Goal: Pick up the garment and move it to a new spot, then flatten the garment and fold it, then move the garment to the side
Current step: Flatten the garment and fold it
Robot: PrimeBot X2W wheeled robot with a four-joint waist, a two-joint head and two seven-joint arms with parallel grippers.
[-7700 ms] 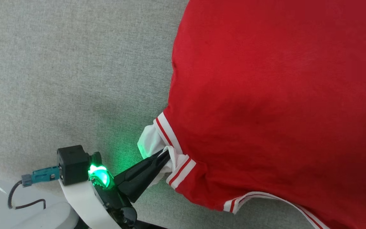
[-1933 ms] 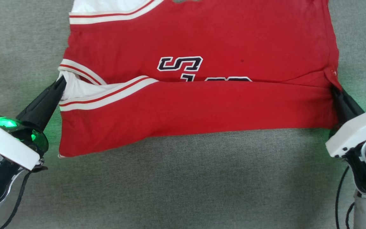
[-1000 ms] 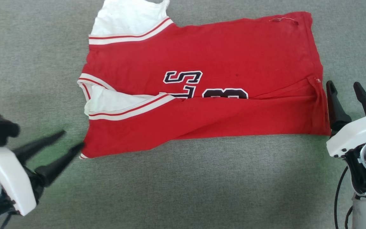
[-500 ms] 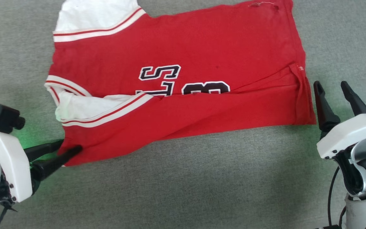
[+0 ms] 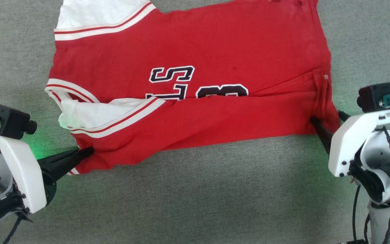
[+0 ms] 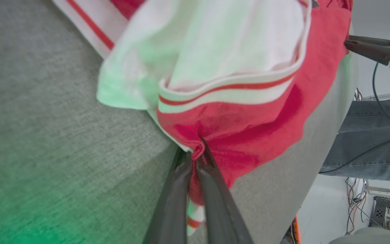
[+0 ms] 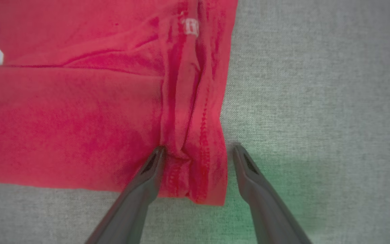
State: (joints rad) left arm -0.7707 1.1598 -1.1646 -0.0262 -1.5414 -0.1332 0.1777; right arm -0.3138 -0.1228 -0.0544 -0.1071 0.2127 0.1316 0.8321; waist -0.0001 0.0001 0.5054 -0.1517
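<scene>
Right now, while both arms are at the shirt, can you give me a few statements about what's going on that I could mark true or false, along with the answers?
1. The left gripper is closed on a corner of the garment. True.
2. The right gripper is clamped tight on the garment too. False: its fingers stand apart, one on the red cloth and one on the surface beside the hem.
3. The garment lies on a grey fabric surface. True.
4. The garment is plain blue with no printing. False: it is red with white sleeves and dark white-edged lettering.
5. A folded-over red flap hides part of the lettering. True.
</scene>
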